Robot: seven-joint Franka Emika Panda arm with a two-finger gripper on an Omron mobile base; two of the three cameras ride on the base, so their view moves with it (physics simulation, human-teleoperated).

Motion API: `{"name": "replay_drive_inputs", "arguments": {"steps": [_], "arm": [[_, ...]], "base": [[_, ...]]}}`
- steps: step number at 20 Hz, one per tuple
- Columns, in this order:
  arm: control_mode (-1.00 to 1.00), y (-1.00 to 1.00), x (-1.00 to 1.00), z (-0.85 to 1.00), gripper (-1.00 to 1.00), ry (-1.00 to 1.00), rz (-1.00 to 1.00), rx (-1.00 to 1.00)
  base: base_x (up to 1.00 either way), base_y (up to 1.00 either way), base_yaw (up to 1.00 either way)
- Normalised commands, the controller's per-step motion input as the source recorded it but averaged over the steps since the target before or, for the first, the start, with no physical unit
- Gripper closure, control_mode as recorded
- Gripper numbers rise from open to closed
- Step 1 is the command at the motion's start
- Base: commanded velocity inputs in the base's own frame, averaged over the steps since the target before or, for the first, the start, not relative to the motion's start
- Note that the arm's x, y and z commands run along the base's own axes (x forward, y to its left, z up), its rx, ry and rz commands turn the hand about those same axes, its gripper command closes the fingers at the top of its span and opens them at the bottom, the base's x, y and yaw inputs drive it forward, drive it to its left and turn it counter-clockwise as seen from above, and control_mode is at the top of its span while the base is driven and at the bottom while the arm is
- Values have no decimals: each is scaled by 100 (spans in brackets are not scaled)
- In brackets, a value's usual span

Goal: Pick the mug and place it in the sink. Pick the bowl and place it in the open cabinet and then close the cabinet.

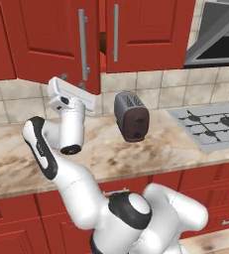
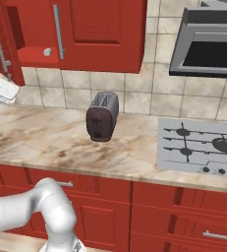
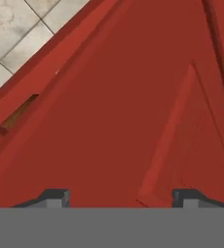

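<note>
As the end effector sits released against the cabinet door, a steady flat push should shut it fully.

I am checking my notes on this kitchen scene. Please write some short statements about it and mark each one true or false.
1. The toaster stands on the counter. True.
2. The cabinet door is fully shut. False: it stands ajar.
3. The gripper holds a bowl. False: its jaws are apart with nothing between them, facing the red door.
4. A stovetop lies to the right of the toaster. True.
</note>
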Motion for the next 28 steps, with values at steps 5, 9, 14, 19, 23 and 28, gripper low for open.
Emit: {"name": "replay_drive_inputs", "arguments": {"steps": [5,9,14,19,23,28], "arm": [[-100,-27,40,13,-100,0,-42,5],[-100,-17,59,6,-100,0,-32,0],[-100,-21,64,2,-100,0,-27,0],[-100,-23,54,0,-100,0,-19,0],[-100,-17,57,0,-100,0,-12,0],[-100,-13,68,0,-100,0,-10,0]], "base": [[0,0,0],[0,0,0],[0,0,0],[0,0,0],[0,0,0],[0,0,0]]}}
